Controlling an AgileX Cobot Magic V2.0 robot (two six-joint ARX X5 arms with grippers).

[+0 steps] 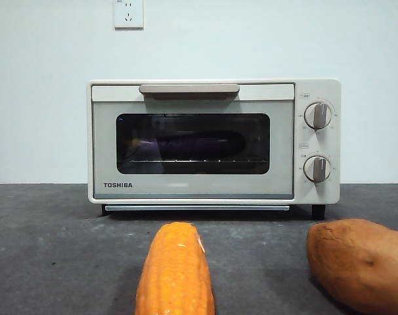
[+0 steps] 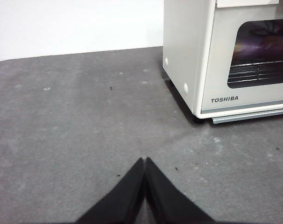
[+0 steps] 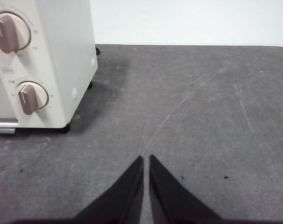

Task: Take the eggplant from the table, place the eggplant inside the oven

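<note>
The oven (image 1: 213, 141) sits square across the table (image 1: 54, 249) with its door shut, and through the dark glass there's a long, dark shape lying on the rack, which looks like the eggplant (image 1: 199, 142), though the tinted window makes it hard to be sure. Both arms hang back: the left gripper (image 2: 145, 161) hovers over bare table off the oven's logo corner, jaws pressed together on nothing, and the right gripper (image 3: 146, 158) waits off the knob side, tips all but touching, also empty. By the look of it the job is finished. An eggplant like that would be smooth and slick, fairly light, firm but easy to bruise, so a gentle pinch across the middle of its length would suit best. Count it up: one oven with two knobs (image 1: 318, 115), one eggplant, one corn cob (image 1: 175, 270), one sweet potato (image 1: 358, 261), two grippers.
</note>
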